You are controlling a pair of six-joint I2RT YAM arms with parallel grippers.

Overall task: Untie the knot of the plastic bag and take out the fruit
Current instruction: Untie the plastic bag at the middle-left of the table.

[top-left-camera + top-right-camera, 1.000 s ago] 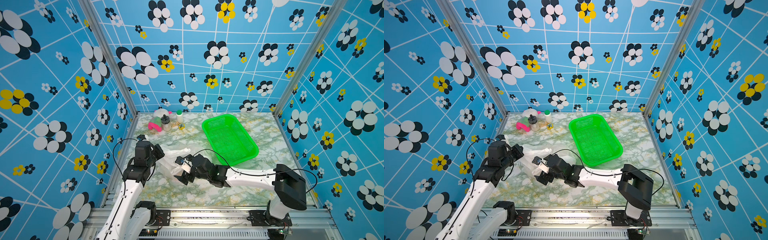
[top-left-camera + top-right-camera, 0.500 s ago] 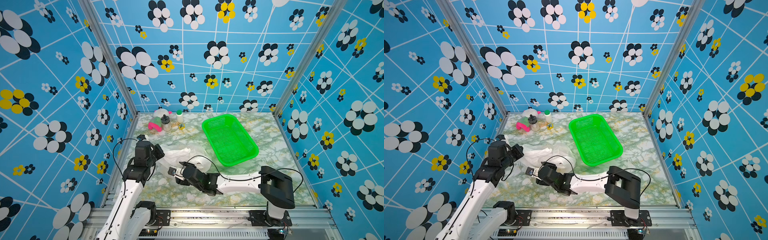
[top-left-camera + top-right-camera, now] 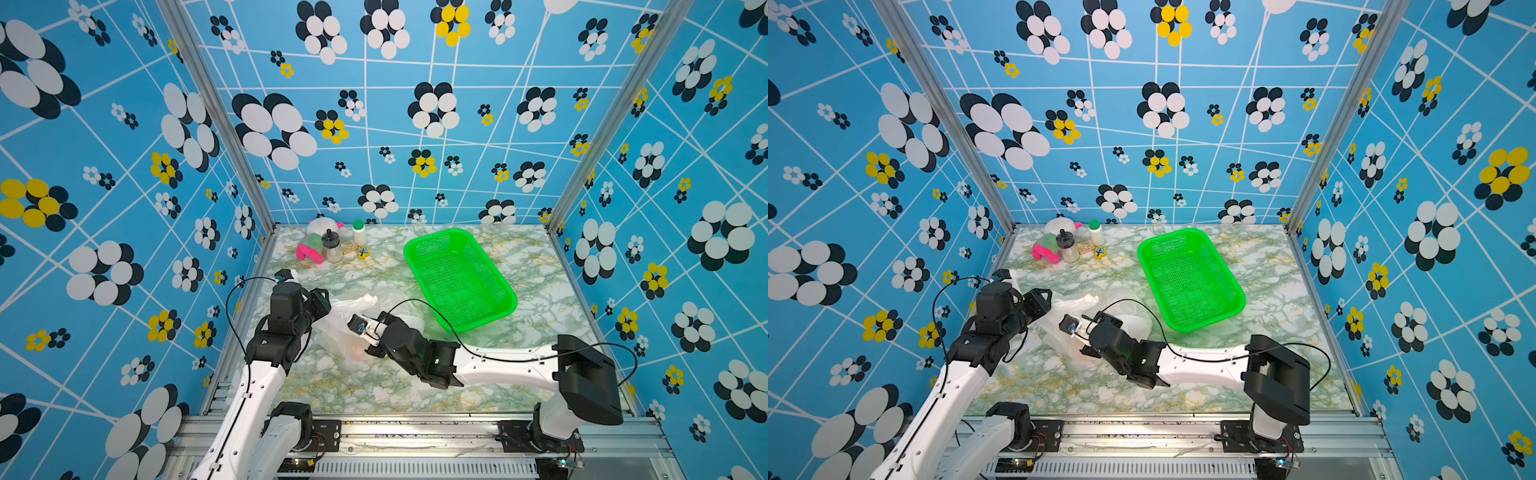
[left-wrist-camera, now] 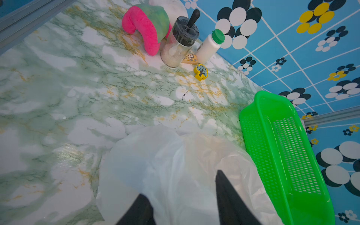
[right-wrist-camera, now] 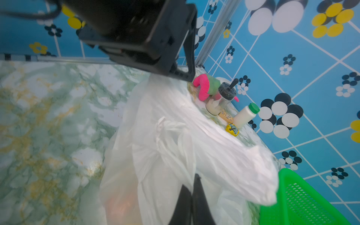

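Knotted handle loops [image 5: 165,126] of the plastic bag [image 3: 343,332] lead directly away from the right tool [image 5: 194,178]. It is clenched on a thin strand of that film, so we judge that any pull must run along this strand and away from the left tool [image 4: 180,183]. That left tool stands released, its fingers apart over the bag's opposite flank, gripping nothing. Both arms are close to the knot, but only the right one has hold of it. The bag lies slumped on the worktop [image 3: 374,386] between the arms, just beside the green basket [image 3: 457,274], which holds nothing. The fruit [image 3: 355,353] sits inside the bag, and we see only an orange glow through the film.
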